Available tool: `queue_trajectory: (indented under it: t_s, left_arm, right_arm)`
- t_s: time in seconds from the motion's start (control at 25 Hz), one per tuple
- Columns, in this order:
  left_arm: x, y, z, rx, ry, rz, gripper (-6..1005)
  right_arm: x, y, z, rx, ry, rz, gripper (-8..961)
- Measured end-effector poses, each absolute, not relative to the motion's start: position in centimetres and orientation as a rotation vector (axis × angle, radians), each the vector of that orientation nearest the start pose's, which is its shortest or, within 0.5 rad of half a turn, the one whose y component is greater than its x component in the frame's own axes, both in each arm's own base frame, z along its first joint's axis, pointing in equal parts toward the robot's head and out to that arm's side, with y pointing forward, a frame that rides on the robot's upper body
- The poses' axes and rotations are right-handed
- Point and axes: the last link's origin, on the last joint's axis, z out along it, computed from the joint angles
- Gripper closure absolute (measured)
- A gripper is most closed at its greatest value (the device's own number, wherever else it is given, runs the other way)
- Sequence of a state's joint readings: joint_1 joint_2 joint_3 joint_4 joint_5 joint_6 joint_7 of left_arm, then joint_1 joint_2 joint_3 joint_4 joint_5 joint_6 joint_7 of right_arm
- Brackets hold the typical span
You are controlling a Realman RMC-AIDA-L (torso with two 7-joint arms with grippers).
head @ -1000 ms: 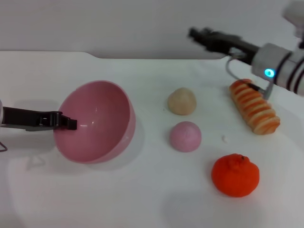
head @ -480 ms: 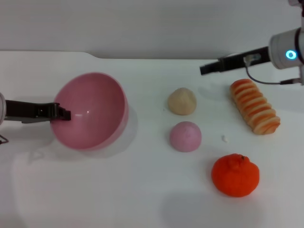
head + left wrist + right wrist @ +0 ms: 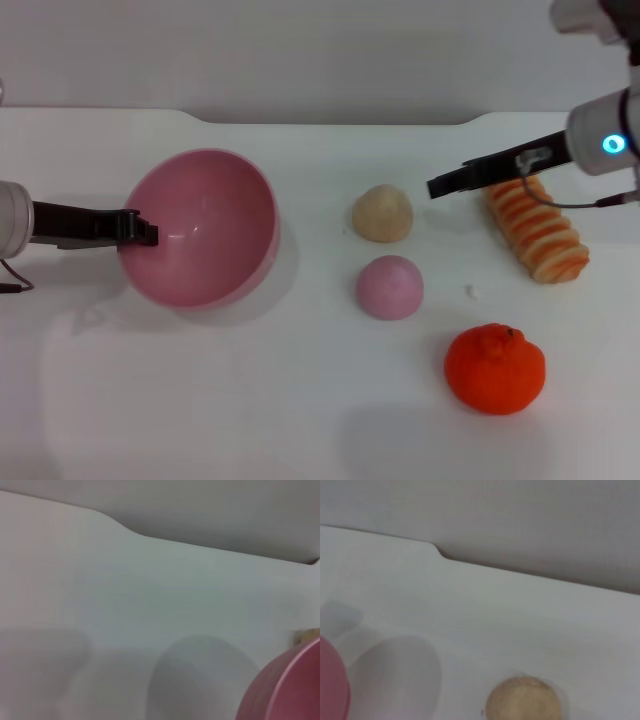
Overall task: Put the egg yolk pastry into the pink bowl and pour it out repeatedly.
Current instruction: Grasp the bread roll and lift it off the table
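- While the white table [image 3: 300, 420] carries everything but the bowl, nothing yet sits in the container the task names, so the current round of filling and pouring has its first half undone.
- Largest of the items, the pink bowl [image 3: 205, 235] is held up above the robot's left part of the table, tipped a little so its hollow faces up and toward the camera, and its inside shows bare.
- At the bowl's near-left rim, the left gripper [image 3: 140, 230] is pinched onto the edge, holding the bowl; the left wrist view shows only a slice of that pink wall [image 3: 287, 690].
- On the robot's right, the right gripper [image 3: 440, 186] hangs above the table with nothing in it; whether its fingers are spread or pressed together cannot be told.
- Beneath and behind that arm lies a striped bread roll [image 3: 535, 225], well apart from the bowl and not part of the job.
- Nearest the camera on the right sits an orange [image 3: 495, 368], untouched.
- Near the middle, a pink ball [image 3: 390, 287] lies just in front of the pastry; it is close enough to be bumped during a grasp, which looks like the main risk.
- Smallest, the egg yolk pastry [image 3: 382, 212] stands on the table between the bowl and the right gripper, apart from both; it also shows low in the right wrist view [image 3: 522, 700].
- Judging by this, what is left is the grasp, the drop into the bowl, and the pour by the left arm.
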State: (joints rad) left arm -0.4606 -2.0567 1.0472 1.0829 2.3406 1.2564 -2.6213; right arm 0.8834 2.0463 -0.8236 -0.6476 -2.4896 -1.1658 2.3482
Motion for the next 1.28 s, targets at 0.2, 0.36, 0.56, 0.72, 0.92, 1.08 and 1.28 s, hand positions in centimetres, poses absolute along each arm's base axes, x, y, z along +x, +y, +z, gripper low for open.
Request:
queue_trajectory:
  t_s: [0.2, 0.36, 0.56, 0.72, 0.92, 1.08, 1.28]
  left_arm:
    - [-27.4, 36.6, 2.9, -2.145, -1.570, -0.153, 1001]
    - [-27.4, 36.5, 2.8, -2.144, -1.577, -0.150, 1001]
    - [-27.4, 36.4, 2.6, -2.146, -1.581, -0.143, 1000]
    - [-27.3, 36.5, 2.6, -2.150, -1.578, -0.144, 1001]
    - [-27.1, 36.6, 2.6, -2.153, -1.575, -0.149, 1000]
    - [-27.0, 36.7, 2.6, -2.155, -1.574, -0.155, 1000]
    - [-26.8, 36.8, 2.5, -2.157, -1.575, -0.156, 1000]
  right_arm:
    - [20.8, 43.6, -2.9, -2.404, 1.240, 0.036, 458]
    - [20.2, 44.0, -4.5, -2.406, 1.208, 0.015, 458]
    - [19.2, 44.0, -6.0, -2.430, 1.149, 0.015, 458]
    - [19.0, 43.8, -6.9, -2.447, 1.122, -0.010, 458]
    - [19.7, 43.9, -8.1, -2.419, 1.071, -0.073, 458]
    - [20.2, 44.0, -8.6, -2.382, 1.043, -0.054, 458]
    - [19.8, 43.6, -9.1, -2.430, 1.002, 0.037, 480]
